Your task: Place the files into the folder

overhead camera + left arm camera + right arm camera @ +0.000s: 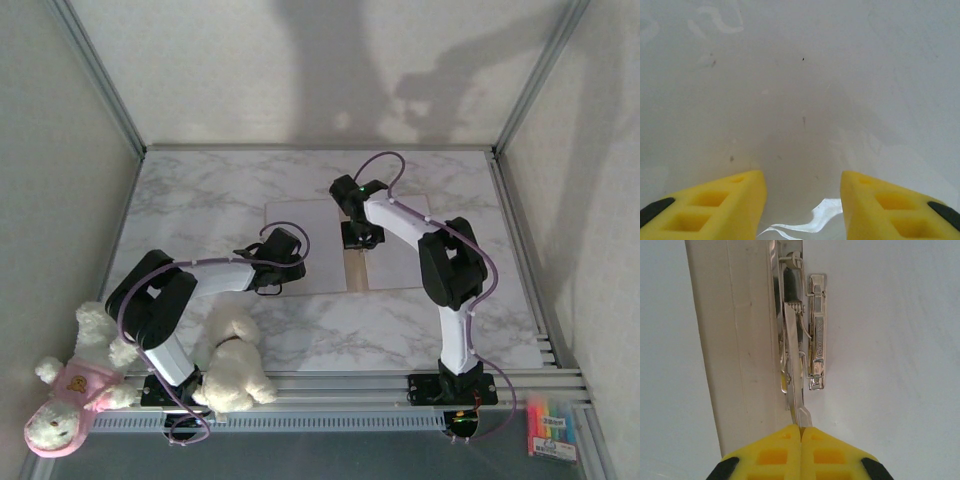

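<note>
Marble worktop takes up most of the overhead view, with grey enclosure walls around it and a railed strip along the near edge. The folder lies open and flat at worktop centre, only its tan spine strip showing. The files are white sheets covering both halves, one at 9 o'clock of the spine and one at 3 o'clock. Both arms reach in from 6 o'clock, and the right arm's forearm crosses over the right-hand sheet, hiding part of it. White plush bear sits against the left arm base at 7 o'clock. A second plush in pink lies further out near the corner, off the marble. Highlighter pack lies at 5 o'clock beyond the right base, well apart from the folder. Left claw is over the near-left part of the left sheet. Its wrist cam shows the yellow fingers apart with nothing between them, plain white paper below, and a shiny curled edge at 6 o'clock of that view. Right claw is over the spine about midway along the folder. Its wrist cam shows the metal clip mechanism between tan spine and white sheet. Right claw fingers are pressed fully together, and the clip's lever tip meets their seam. Can't tell if the lever is actually pinched.
</note>
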